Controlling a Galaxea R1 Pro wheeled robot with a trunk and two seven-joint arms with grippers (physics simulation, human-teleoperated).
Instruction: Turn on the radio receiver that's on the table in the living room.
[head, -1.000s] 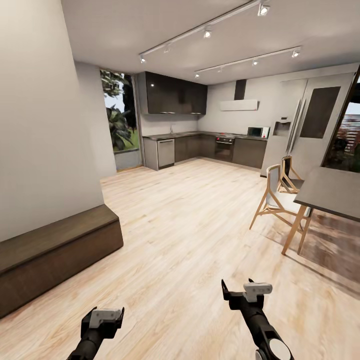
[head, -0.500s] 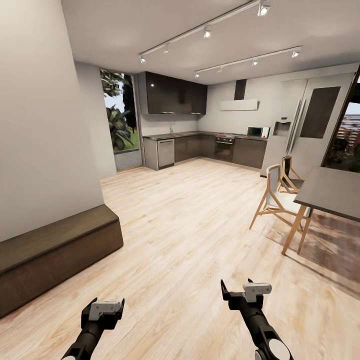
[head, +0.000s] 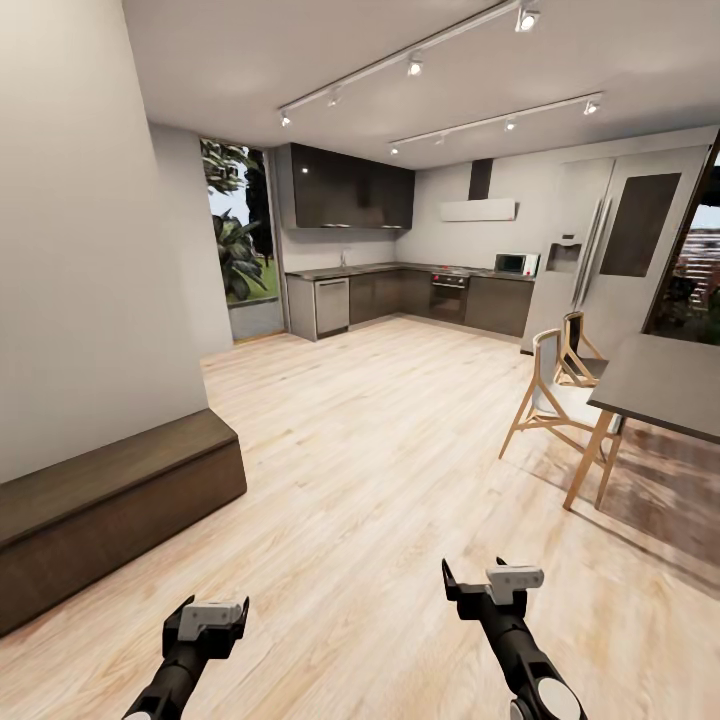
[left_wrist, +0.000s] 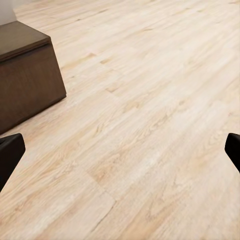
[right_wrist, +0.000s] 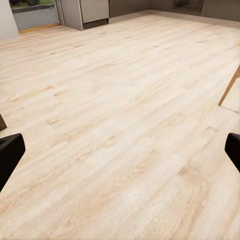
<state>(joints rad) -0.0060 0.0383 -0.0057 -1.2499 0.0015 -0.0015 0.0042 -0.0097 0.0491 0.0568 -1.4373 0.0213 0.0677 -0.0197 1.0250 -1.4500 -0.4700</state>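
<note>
- Your left pincer (head: 205, 628) has drifted slightly farther away over the last second; your right pincer (head: 487, 590) stays put; both released, empty.
- No red radio here, only the far dark kitchen cabinets (head: 400, 295): drive on.

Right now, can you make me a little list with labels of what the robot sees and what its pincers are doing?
room: kitchen ahead, light wood floor
left side: dark wooden bench by the wall
right side: tall table with two chairs
left pincer: open, empty, above the floor
right pincer: open, empty, above the floor
</note>
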